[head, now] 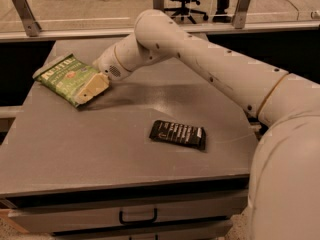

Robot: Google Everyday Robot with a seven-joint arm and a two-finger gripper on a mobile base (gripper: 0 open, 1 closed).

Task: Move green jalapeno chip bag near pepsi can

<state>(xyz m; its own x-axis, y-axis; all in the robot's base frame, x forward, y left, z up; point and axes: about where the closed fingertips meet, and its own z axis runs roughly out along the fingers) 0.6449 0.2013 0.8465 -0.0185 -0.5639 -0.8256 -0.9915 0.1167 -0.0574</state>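
The green jalapeno chip bag (pixel 61 75) lies flat at the far left of the grey table (pixel 100 144). It is bright green with white lettering and a small red-orange mark. My gripper (pixel 91 88) has reached across from the right and sits over the bag's near right corner, its cream fingers covering part of the bag. The pepsi can is out of view.
A flat black rectangular packet (pixel 178 134) lies near the table's middle, toward the front right. My white arm (pixel 210 64) spans the table's right side. A drawer with a black handle (pixel 137 218) runs under the front edge. A rail and a glass partition stand behind.
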